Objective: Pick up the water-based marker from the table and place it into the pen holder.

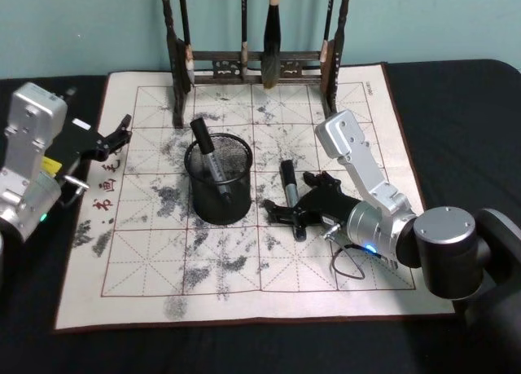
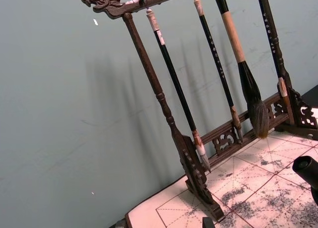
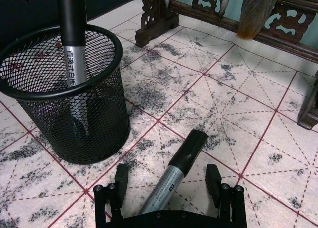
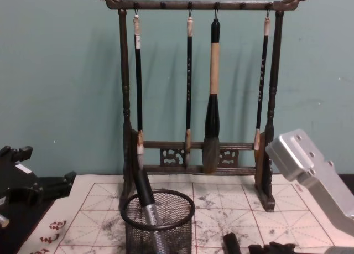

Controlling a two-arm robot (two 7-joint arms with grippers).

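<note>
- Grasping: right hand (image 3: pixel 167 174), jaws apart, straddles the water-based marker (image 3: pixel 181 156) on the counter (image 1: pixel 456 105) beside the pen holder (image 3: pixel 102 126) (another marker (image 3: pixel 72 49) already inside).
- Next, I judge: clamp, lift above the rim.
- Left hand (image 1: pixel 114 138) parked left, jaws apart.

Plain matte teal painted wall (image 4: pixel 61 66) spans the upper frame: sound, a few small pale flecks, soft shadows at centre. Tall dark carved wooden brush rack (image 4: pixel 125 88) stands centre frame, close before it, four brushes hanging. Black flat tabletop (image 1: pixel 456 105) extends to the right edge.
</note>
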